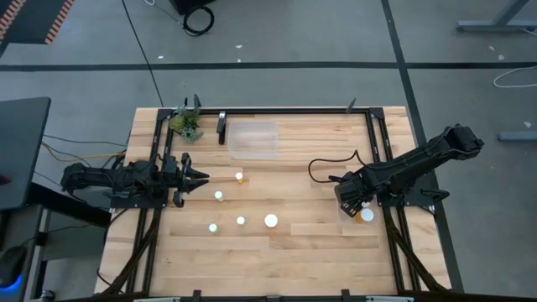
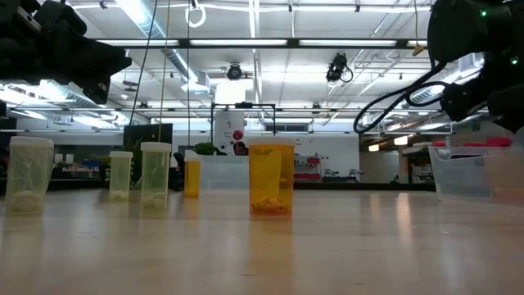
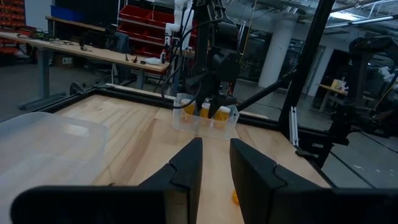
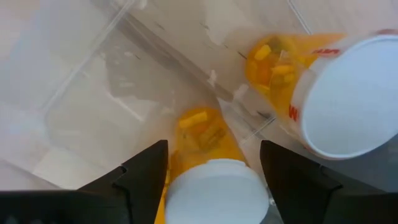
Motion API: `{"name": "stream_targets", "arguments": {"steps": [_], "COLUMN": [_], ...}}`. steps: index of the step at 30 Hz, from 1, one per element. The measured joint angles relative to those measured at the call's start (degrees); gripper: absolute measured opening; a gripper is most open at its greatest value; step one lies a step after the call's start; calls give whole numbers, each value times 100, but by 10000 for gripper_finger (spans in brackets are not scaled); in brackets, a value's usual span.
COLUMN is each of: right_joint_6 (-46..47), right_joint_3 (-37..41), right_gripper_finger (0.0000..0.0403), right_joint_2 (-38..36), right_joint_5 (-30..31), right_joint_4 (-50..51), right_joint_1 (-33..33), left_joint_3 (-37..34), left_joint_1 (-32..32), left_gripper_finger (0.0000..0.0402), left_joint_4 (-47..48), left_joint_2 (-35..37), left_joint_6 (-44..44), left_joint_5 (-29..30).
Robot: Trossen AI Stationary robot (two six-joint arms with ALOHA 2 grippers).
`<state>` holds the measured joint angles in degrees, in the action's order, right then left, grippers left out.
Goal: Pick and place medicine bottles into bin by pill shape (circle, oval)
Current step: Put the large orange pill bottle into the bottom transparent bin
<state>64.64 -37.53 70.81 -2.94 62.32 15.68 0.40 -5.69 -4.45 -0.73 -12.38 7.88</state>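
Several orange and pale yellow-green medicine bottles with white caps stand on the table: one, another and a third among them. My right gripper points down, open, into a clear bin at the right. A bottle stands cap up between its fingers. Beside it a second bottle stands in the bin. At the left, my left gripper points level, its fingers nearly together with nothing between them. My right gripper's fingers stand on either side of the bottle's white cap, coming from above. I cannot tell whether they touch it. The bottle sits upright inside the clear bin.
A second clear bin sits at the far middle, next to a small green plant. A black frame borders the work area. In the low view the standing bottles form a row across the table.
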Motion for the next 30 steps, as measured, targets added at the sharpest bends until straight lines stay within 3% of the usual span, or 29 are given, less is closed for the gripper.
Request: {"name": "stream_targets", "arguments": {"steps": [21, 30], "right_joint_6": [-33, -198], "right_joint_3": [-813, -1157], "right_gripper_finger": [263, 263], "right_joint_2": [-2, -4], "right_joint_5": [667, 1093], "right_joint_4": [529, 230], "right_joint_1": [-7, -17], "left_joint_3": [-1, 0], "left_joint_1": [0, 0], "left_gripper_finger": [91, 83], "left_joint_4": [1, 0], "left_joint_2": [0, 0], "left_joint_6": [0, 0], "left_joint_5": [-2, -2]}}
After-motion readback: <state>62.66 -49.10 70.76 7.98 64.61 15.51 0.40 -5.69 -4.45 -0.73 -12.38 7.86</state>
